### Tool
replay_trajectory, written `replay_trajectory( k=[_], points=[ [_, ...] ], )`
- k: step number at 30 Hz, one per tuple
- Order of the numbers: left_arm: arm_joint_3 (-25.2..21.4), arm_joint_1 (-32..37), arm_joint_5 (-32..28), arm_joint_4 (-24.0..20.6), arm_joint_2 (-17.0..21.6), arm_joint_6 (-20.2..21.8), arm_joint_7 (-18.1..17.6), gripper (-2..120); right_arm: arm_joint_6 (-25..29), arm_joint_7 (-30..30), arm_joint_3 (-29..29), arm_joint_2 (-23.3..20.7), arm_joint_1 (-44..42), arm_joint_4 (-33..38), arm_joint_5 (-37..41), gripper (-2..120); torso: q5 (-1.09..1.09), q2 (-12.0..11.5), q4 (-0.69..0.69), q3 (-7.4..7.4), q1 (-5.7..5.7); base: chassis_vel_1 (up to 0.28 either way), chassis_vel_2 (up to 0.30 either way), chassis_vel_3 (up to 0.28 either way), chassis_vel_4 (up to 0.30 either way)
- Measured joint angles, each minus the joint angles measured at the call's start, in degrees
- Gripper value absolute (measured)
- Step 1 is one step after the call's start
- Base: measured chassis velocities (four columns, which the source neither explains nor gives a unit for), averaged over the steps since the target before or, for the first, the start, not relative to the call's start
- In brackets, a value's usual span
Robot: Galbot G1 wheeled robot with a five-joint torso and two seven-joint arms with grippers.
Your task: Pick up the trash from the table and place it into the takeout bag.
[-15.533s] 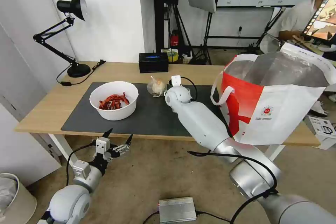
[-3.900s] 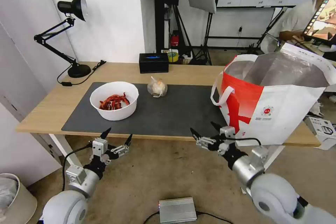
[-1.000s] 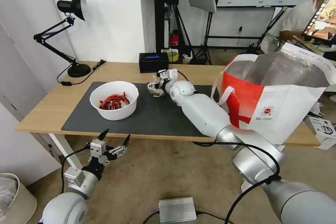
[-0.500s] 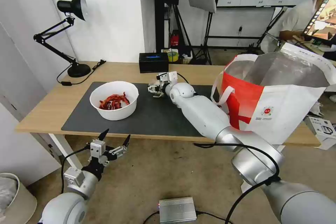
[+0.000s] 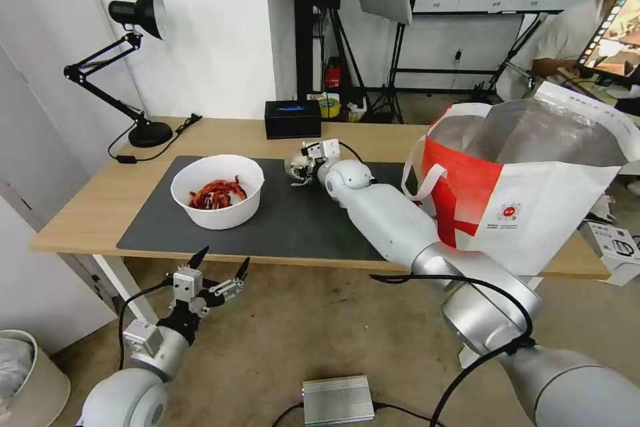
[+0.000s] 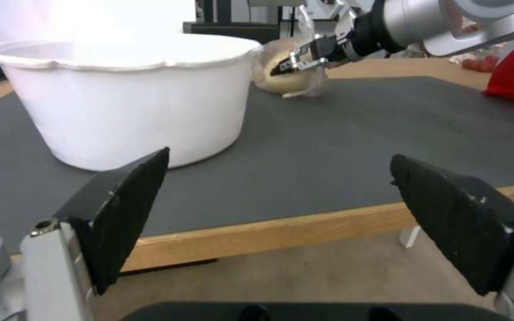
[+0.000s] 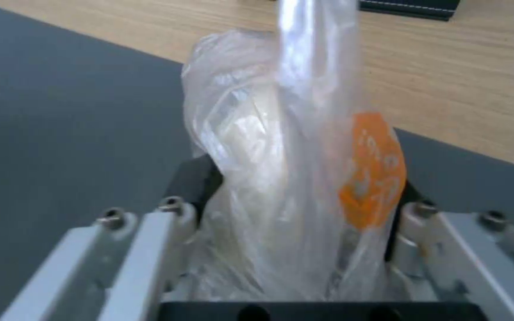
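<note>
The small knotted clear bag (image 5: 295, 167) of trash sits on the dark mat (image 5: 300, 227) of the table (image 5: 93, 207), still touching it. My right gripper (image 5: 303, 161) reaches across the mat and is closing on this bag (image 7: 292, 178), which is between its fingers (image 7: 197, 183). The white bowl (image 5: 217, 190) of red scraps stands on the mat's left part. At the table's right end stands the takeout bag (image 5: 527, 200), its mouth open. My left gripper (image 5: 217, 273) hangs open in front of the table's front edge, facing the bowl (image 6: 132, 93).
A black desk lamp (image 5: 133, 73) stands at the back left corner with its cable on the tabletop. A black box (image 5: 292, 119) sits at the far edge behind the knotted bag. On the floor are a silver unit (image 5: 337, 400) and a bin (image 5: 27, 373).
My right arm came up from the table's front and reached the knotted bag. In the last second its fingers were closing on the bag and shifted slightly right. The left arm stayed put.
</note>
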Motion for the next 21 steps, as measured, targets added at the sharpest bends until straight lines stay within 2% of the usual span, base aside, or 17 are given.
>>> replay_trajectory(
  k=[1, 4, 6, 11, 15, 18, 20, 21],
  points=[
    [0.0, 0.0, 0.0, 0.0, 0.0, 0.0, 0.0, 100, 0.0, 0.0, 0.0, 0.0, 0.0, 0.0, 0.0, 46, 0.00, 0.0, 0.00, 0.00, 0.00, 0.000, 0.000, 0.000, 0.000],
    [0.0, -0.2, -0.1, 0.0, 0.0, 0.0, 0.0, 100, -0.5, 0.6, -0.1, -0.6, -0.3, 1.4, 0.3, 28, 0.00, 0.0, 0.00, 0.00, 0.00, 0.000, 0.000, 0.000, 0.000],
    [0.0, -0.2, -0.1, -0.1, 0.0, 0.0, 0.0, 100, -0.7, 1.0, -0.1, -1.0, -0.5, 2.1, 0.4, 25, 0.00, 0.0, 0.00, 0.00, 0.00, 0.000, 0.000, 0.000, 0.000],
    [-0.2, -0.1, -0.1, -0.1, 0.1, 0.0, 0.0, 100, -3.0, 5.7, -0.2, -3.1, -2.1, 8.8, 2.2, 7, 0.00, 0.0, 0.00, 0.00, 0.00, 0.000, 0.000, 0.000, 0.000],
    [-0.4, -0.1, -0.2, -0.2, 0.4, 0.0, -0.1, 100, -3.6, 7.8, -0.2, -4.6, -2.9, 12.2, 2.8, 3, 0.00, 0.0, 0.01, 0.00, 0.00, 0.000, 0.000, 0.000, 0.000],
    [-0.4, -0.1, -0.2, -0.3, 0.4, 0.0, -0.2, 100, -3.9, 9.6, -0.8, -7.0, -3.8, 16.3, 3.5, 3, 0.01, 0.0, 0.00, 0.00, 0.00, 0.000, 0.000, 0.000, 0.000],
    [-0.3, -0.2, -0.3, -0.4, 0.2, 0.0, -0.3, 100, -4.3, 12.1, -1.6, -10.1, -4.9, 20.8, 4.6, 3, 0.00, 0.0, -0.01, 0.00, 0.00, 0.000, 0.000, 0.000, 0.000],
    [-0.3, -0.2, -0.3, -0.4, 0.2, 0.0, -0.3, 100, -4.3, 12.1, -1.6, -10.1, -4.9, 20.8, 4.6, 3, 0.00, 0.0, -0.01, 0.00, 0.00, 0.000, 0.000, 0.000, 0.000]
  ],
)
